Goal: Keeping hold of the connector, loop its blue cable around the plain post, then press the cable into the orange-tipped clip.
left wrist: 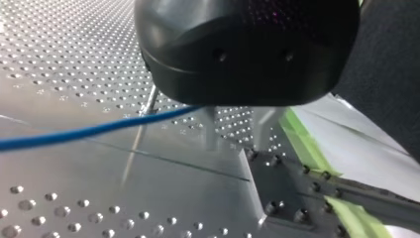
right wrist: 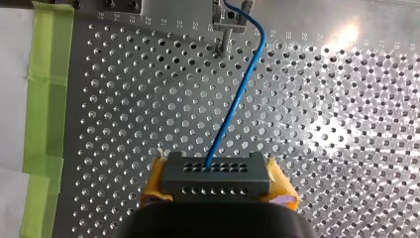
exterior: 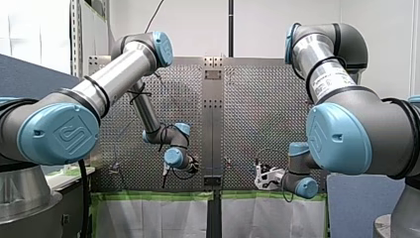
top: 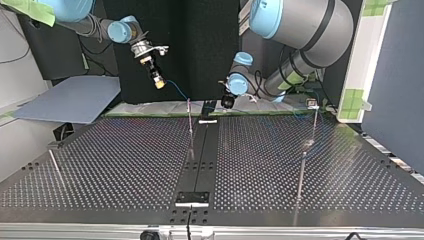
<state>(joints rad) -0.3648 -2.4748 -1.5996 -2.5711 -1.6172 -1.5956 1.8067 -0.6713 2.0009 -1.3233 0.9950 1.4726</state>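
- The right wrist view is the only one to show the grip closely: my right gripper (right wrist: 218,182) has its yellow pads (right wrist: 154,184) pinched on the sides of the dark connector (right wrist: 216,173).
- The same view shows the blue cable (right wrist: 233,106) leaving the connector's face and running ahead over the table (right wrist: 346,124) to a metal bracket (right wrist: 229,21).
- The top view adds height. My right gripper holds the connector in the air, and the cable slopes down to the top of a thin post (top: 190,122).
- Only the left wrist view shows my left gripper (left wrist: 236,133) closely: its metal fingers (left wrist: 211,130) are spread, with nothing between them. The cable comes in from the left and goes out of sight beside them.
- The front view shows both grippers low near the table's green-taped edge, well apart. The cable cannot be made out there.
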